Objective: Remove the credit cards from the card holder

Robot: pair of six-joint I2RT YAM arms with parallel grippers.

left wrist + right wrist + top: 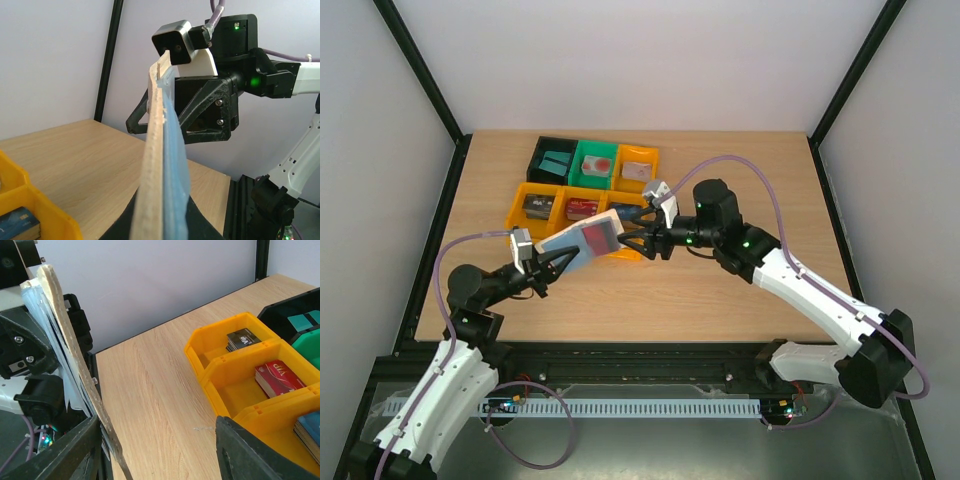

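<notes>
The left jaws are pressed together on the lower end of the small flat folding card holder [578, 243], tan outside and grey-blue inside, which they hold up off the pale wooden counter [720, 290], near the front row of orange plastic bins [523, 196]. From above, the holder is open, and a red plastic credit card [598, 236] shows on its inner face. The left wrist view sees the holder [154, 165] edge-on, tan layer on the left and blue layer on the right, rising from between the dark fingers towards the right arm's wrist. The right jaws stand spread at the holder's far end. In the right wrist view the tan edge [67, 345] leans just beside one finger [60, 450], while the other finger [250, 452] is well apart from it. Behind the orange row sit a green bin [577, 165] and a black bin [542, 152]. Several bins hold cards, among them a black one [243, 339] and a red one [277, 377].
</notes>
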